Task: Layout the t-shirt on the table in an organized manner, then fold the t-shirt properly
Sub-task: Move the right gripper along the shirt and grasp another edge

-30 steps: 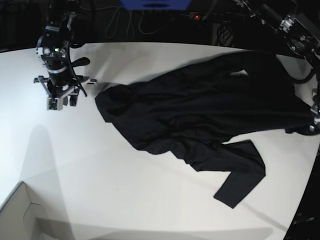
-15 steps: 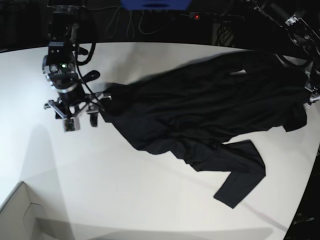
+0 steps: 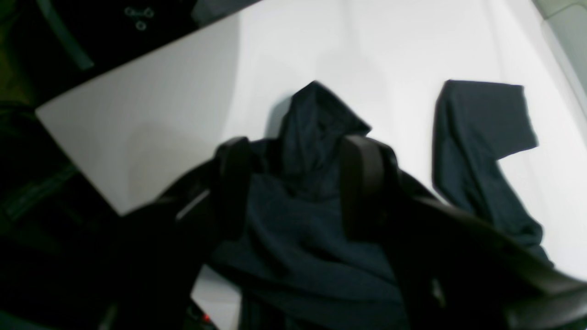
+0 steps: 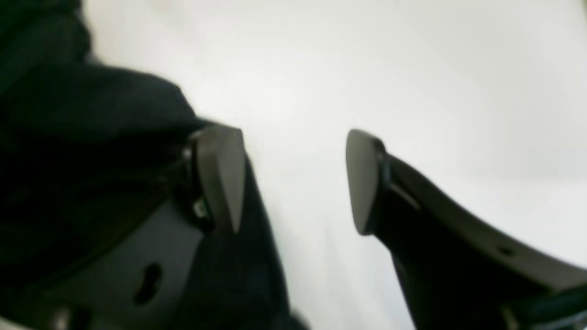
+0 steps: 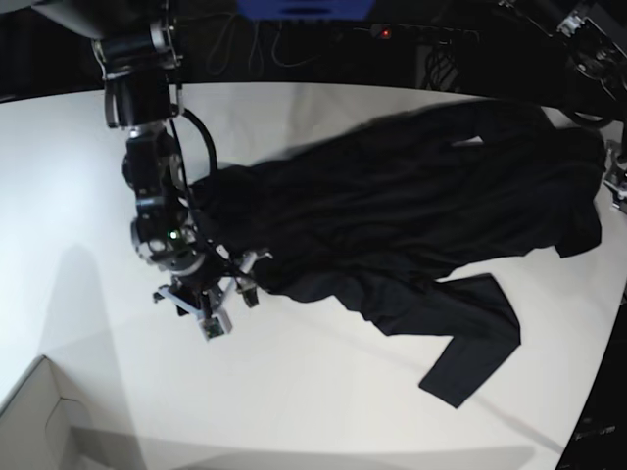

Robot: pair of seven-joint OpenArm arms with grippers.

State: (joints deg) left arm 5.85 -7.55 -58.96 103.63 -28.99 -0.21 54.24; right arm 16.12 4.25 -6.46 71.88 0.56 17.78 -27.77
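The black t-shirt [image 5: 392, 215] lies wrinkled and slanted across the white table [image 5: 294, 392], one sleeve [image 5: 470, 352] pointing at the front edge. My right gripper [image 5: 211, 304] hovers at the shirt's lower left edge. In the right wrist view the right gripper [image 4: 291, 183] is open over bare table, with black cloth [image 4: 69, 137] just outside its left finger. At the shirt's far right end my left gripper [image 3: 298, 183] is open, its fingers [image 3: 362, 183] standing apart with a bunched peak of the shirt [image 3: 316, 119] lying between them. The sleeve [image 3: 481, 119] lies beyond.
A white box corner [image 5: 39, 421] sits at the front left. Dark cables and a blue object [image 5: 304, 8] lie behind the table's curved far edge. The table's edge [image 3: 78, 137] runs close to the left gripper.
My right arm swung from the table's back left down along the shirt's left edge and its jaws spread wider. My left gripper opened off the shirt's right end.
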